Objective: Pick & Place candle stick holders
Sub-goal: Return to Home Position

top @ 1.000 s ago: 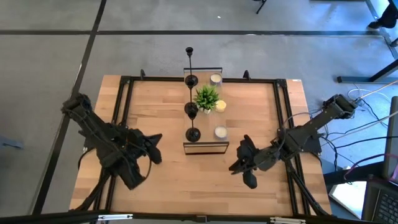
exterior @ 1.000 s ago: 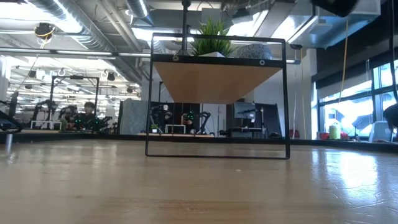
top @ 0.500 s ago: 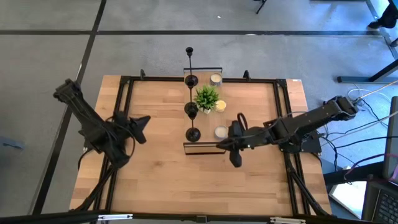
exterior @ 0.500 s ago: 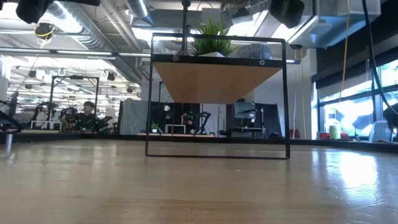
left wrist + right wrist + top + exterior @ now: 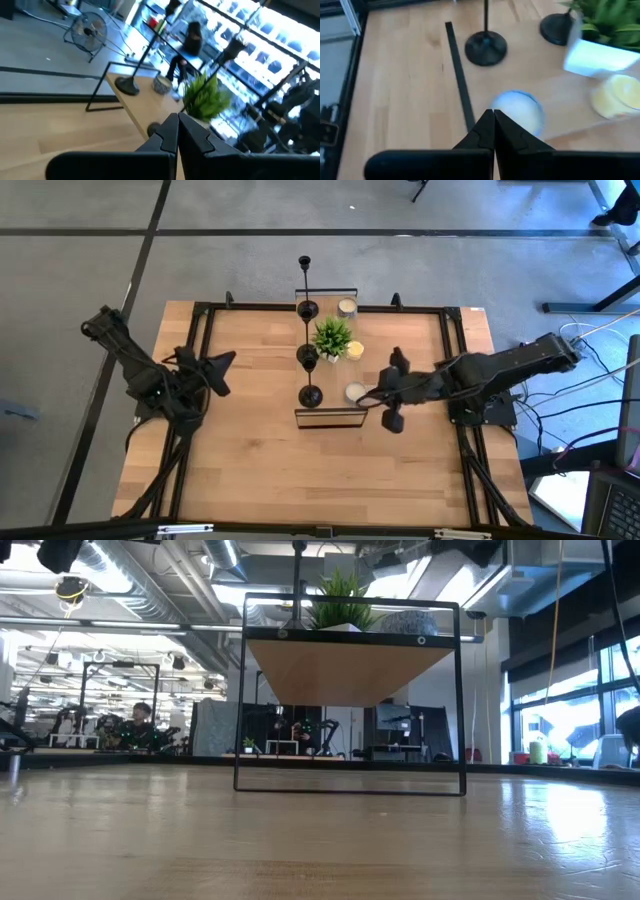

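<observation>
Our right gripper (image 5: 493, 114) has its jaws pressed together on nothing, just beside the shelf (image 5: 340, 670). Our left gripper (image 5: 177, 117), likewise closed and empty, sits well apart. The three candle stick holders (image 5: 307, 355) stand upright in a row on that shelf, rods vertical.

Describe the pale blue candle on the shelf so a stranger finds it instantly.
Look at the black-framed wooden shelf mid-table. At its end nearest the robot, beside a candle stick holder, sits the pale blue candle; the neighbouring candle is yellow.

candle stick holders (image 5: 310, 395) black | plant (image 5: 333, 337) green | candle (image 5: 354, 349) yellow | table (image 5: 260, 470) light wood
</observation>
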